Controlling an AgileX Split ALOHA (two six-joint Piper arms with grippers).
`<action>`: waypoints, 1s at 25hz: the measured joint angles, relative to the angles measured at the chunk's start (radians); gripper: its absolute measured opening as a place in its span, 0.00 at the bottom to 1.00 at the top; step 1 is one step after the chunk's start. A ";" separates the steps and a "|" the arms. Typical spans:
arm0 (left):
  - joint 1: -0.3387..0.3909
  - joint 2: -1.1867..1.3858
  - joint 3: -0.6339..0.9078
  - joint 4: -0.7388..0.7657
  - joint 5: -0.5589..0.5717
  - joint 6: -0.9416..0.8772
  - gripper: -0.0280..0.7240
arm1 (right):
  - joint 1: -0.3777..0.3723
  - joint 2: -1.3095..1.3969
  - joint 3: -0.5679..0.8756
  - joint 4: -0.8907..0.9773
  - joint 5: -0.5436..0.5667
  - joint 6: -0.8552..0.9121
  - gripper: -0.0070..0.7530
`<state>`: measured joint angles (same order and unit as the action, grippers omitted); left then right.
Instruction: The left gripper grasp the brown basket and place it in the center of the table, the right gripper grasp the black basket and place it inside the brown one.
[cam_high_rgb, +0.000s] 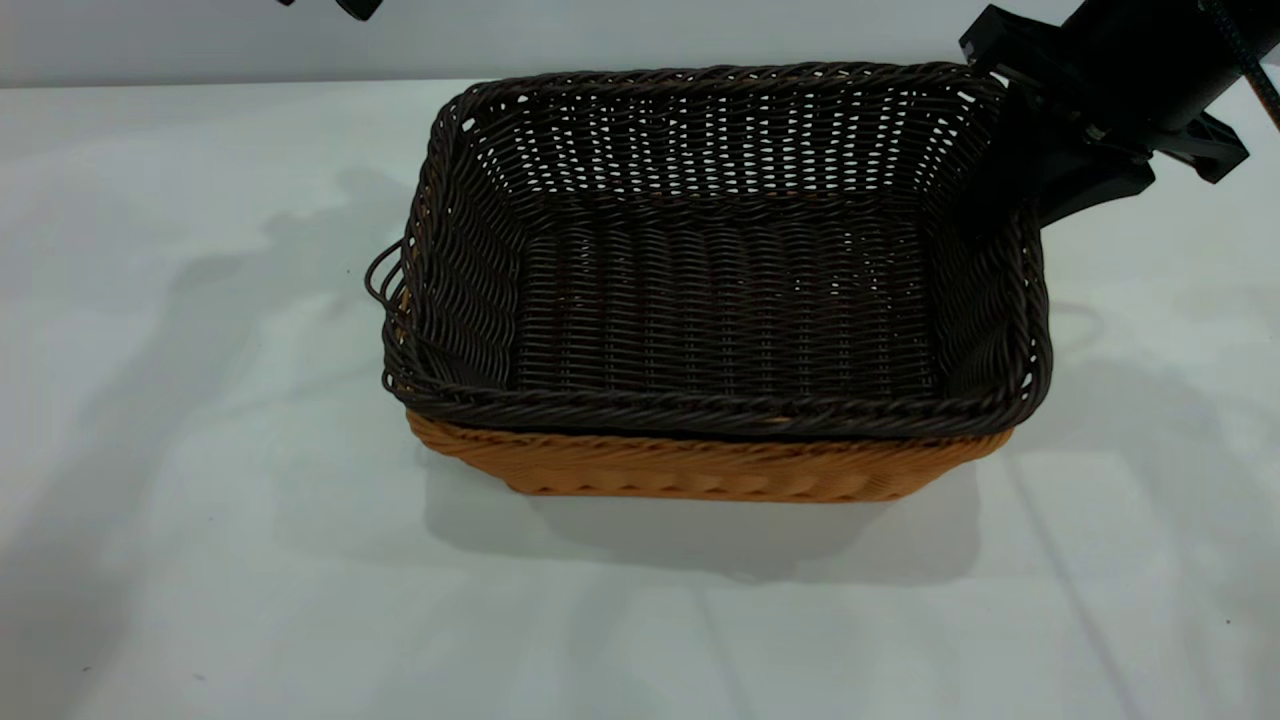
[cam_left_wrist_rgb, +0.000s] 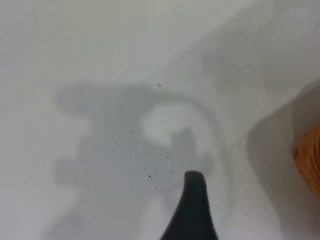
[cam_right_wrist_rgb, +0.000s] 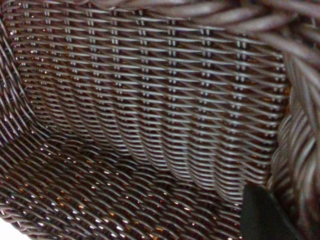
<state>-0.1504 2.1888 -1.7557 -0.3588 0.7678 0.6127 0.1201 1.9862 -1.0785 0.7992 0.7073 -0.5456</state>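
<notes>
The black basket (cam_high_rgb: 720, 270) sits nested inside the brown basket (cam_high_rgb: 700, 468) in the middle of the table (cam_high_rgb: 200, 450). Only the brown basket's near side and a strip by the left handle show. My right gripper (cam_high_rgb: 1015, 160) is at the black basket's far right corner, shut on its wall. In the right wrist view one finger (cam_right_wrist_rgb: 262, 215) lies inside, against the weave (cam_right_wrist_rgb: 150, 100); the other finger is hidden. My left gripper (cam_high_rgb: 355, 6) is lifted at the far left, open and empty; the left wrist view shows one finger (cam_left_wrist_rgb: 194, 200) above bare table and the brown basket's edge (cam_left_wrist_rgb: 311, 160).
The right arm's black body (cam_high_rgb: 1130, 90) hangs over the table's far right corner. The baskets' loop handle (cam_high_rgb: 385, 275) sticks out on the left. Bare tabletop lies to the left, right and front of the baskets.
</notes>
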 joint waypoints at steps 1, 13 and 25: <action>0.000 0.000 0.000 0.000 0.000 0.000 0.78 | 0.000 0.000 0.000 0.002 0.000 0.000 0.16; 0.000 -0.064 0.000 0.013 0.004 -0.001 0.78 | -0.035 -0.081 -0.055 -0.020 0.008 -0.043 0.81; 0.000 -0.522 0.000 0.095 0.251 -0.096 0.78 | -0.142 -0.715 -0.133 -0.057 0.195 -0.049 0.77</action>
<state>-0.1504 1.6670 -1.7557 -0.2643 1.0184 0.5165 -0.0216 1.2707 -1.2114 0.7418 0.9023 -0.5947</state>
